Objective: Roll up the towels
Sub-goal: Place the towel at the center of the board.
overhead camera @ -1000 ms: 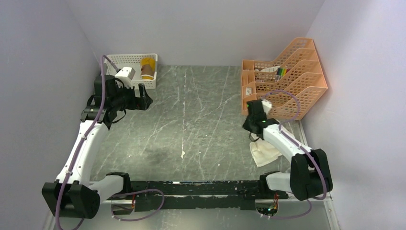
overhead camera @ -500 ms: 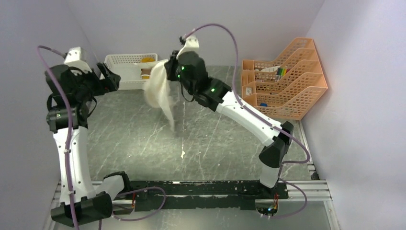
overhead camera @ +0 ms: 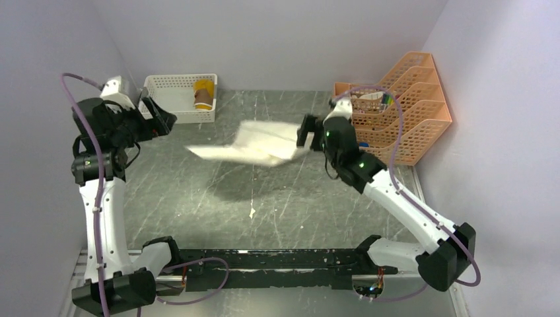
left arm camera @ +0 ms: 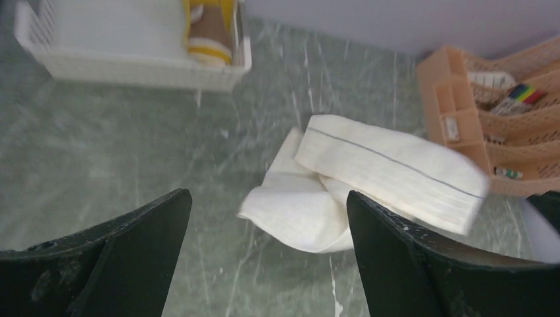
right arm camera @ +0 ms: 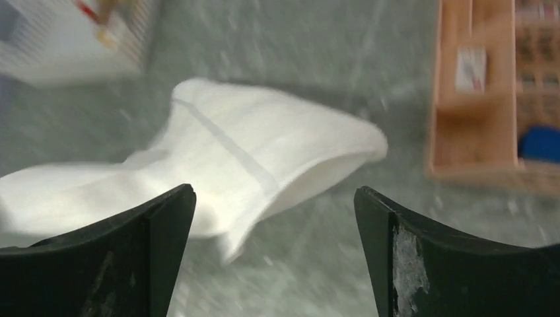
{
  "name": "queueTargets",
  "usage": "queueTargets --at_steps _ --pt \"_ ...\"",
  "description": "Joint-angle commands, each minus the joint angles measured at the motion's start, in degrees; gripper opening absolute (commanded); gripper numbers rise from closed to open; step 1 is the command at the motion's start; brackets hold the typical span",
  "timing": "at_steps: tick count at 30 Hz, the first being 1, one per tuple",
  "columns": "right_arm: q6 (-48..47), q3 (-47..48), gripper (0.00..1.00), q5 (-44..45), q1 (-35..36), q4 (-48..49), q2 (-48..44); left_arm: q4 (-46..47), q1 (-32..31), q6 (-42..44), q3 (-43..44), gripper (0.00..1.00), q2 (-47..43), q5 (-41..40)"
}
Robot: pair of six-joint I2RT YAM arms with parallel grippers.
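A cream towel [overhead camera: 254, 145] floats spread out above the middle of the table, its shadow on the surface below, blurred in the right wrist view [right arm camera: 264, 152]. My right gripper [overhead camera: 305, 139] is at its right end with jaws wide open [right arm camera: 274, 191]; the cloth lies just beyond the fingertips, not between them. Raised at the back left, my left gripper [overhead camera: 162, 119] is open and empty [left arm camera: 267, 197], and faces the cream towel [left arm camera: 389, 172]. A rolled mustard-yellow and brown towel [overhead camera: 204, 94] stands in the white basket [overhead camera: 173, 82].
An orange mesh file organizer [overhead camera: 396, 112] with pens and small items stands at the back right, close behind the right arm. The white basket [left arm camera: 132, 66] sits against the back wall at the left. Walls enclose the table on three sides.
The right arm lifted the cream towel from the near right, swung it to the back, then pulled right and opened its jaws, letting the cloth go. The left arm rose and stayed open.
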Motion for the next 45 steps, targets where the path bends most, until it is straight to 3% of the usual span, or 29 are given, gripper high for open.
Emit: queueTargets --at_steps 1,5,8,13,15,21,26,34,39,42,45 --pt "-2.33 -11.94 0.93 2.48 0.8 -5.84 -5.88 -0.02 0.57 -0.01 -7.12 0.99 -0.73 2.91" --pt "-8.95 -14.17 0.93 -4.29 0.74 -1.74 -7.9 1.22 0.5 -0.49 -15.02 0.99 -0.74 5.72" --pt "-13.08 -12.65 0.92 -7.66 0.71 -2.66 -2.47 3.98 -0.63 -0.77 -21.52 0.94 0.45 7.58" --pt "-21.18 -4.18 0.9 -10.24 0.55 -11.11 14.0 6.84 -16.45 -3.36 -27.45 0.92 3.15 -5.46" --pt "-24.2 -3.2 0.89 -10.8 0.58 -12.25 17.8 8.53 -19.34 -6.31 -28.89 0.92 4.66 -6.69" --pt "-27.41 -3.53 0.86 -12.88 0.51 -13.15 24.14 8.91 -20.79 -6.86 -29.33 0.91 7.91 -7.58" --pt "-28.13 -4.79 0.82 -9.31 0.17 -12.39 27.88 8.28 -20.87 -5.92 -31.07 0.91 9.18 -7.4" --pt "-27.87 -4.72 0.71 -9.51 -1.65 -11.75 32.52 10.28 -23.2 -8.53 -33.25 0.89 8.24 -5.46" --pt "-27.16 -4.11 0.55 -10.33 -3.43 -12.34 34.52 9.29 -26.55 -8.17 -28.58 0.88 10.3 -6.73" --pt "-26.66 -4.23 0.31 -10.03 -4.21 -12.8 35.6 9.21 -28.69 -7.7 -25.42 0.88 12.56 -7.98" --pt "-25.9 -3.88 0.0 -10.01 -5.23 -13.39 36.76 10.62 -30.22 -7.74 -23.15 0.88 15.29 -8.03"
